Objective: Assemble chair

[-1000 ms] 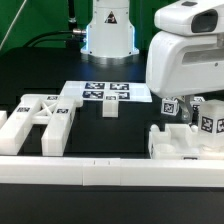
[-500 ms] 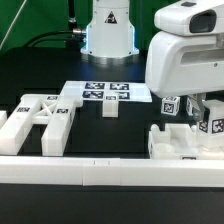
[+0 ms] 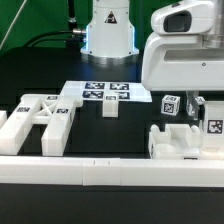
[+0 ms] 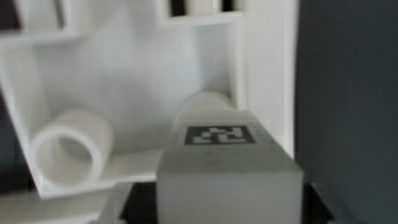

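Arm point(image 3: 185, 55) low over chair frame part point(image 3: 180, 140), exterior view's right of bench point(image 3: 115, 135). Tagged block point(image 4: 222, 145) centred under wrist. Jaws closed on it: they clamp the block. X-braced side frame point(image 3: 40, 118) lies at the left.

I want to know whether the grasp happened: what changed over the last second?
The gripper turned in place and seems to have closed on the tagged block. The X-braced side frame, the small cube and the marker board stayed as they were.
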Robot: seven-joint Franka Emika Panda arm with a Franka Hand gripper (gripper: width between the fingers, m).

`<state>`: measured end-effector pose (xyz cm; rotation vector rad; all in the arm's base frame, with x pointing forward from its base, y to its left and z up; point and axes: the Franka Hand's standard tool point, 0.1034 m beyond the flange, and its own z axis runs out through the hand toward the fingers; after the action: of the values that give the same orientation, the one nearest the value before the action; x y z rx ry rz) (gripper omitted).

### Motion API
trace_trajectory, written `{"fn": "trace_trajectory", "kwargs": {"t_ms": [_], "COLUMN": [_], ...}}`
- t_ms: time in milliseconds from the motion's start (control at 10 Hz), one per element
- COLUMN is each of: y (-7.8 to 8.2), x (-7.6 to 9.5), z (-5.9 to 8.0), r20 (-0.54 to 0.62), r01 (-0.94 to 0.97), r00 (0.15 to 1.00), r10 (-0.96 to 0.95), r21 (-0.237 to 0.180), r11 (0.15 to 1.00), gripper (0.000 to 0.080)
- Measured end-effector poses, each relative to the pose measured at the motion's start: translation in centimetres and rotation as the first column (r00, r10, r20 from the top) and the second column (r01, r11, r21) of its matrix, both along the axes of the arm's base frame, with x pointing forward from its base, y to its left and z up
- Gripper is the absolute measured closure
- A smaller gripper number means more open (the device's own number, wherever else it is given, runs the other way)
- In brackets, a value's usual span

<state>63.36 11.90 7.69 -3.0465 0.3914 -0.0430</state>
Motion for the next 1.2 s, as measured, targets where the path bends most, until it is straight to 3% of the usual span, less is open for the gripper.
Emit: {"fn": "trace_trajectory", "kwargs": {"t_ms": [300,600,800,900,1000,1200], "y": [0.30,0.27,0.29,0.23,0.11,0.39], "x": [-0.25,-0.23,-0.21,-0.22,-0.26,-0.15], "z": [-0.05,-0.08,-0.08,-0.09,-0.07,0.09], "r20": [-0.029,-0.057,-0.055,-0.053,-0.049,-0.044], "r01": [0.273,0.518,0.512,0.477,0.375,0.321], "r00": [0.962,0.854,0.858,0.878,0.926,0.946], "r10": [-0.273,-0.517,-0.511,-0.476,-0.374,-0.321], "r21": [0.001,0.009,0.012,0.011,0.009,0.011], "r11": [0.962,0.855,0.859,0.879,0.927,0.947], "gripper": [0.0512,0.0512,0.0507,0.0304,0.0185,0.0155]}}
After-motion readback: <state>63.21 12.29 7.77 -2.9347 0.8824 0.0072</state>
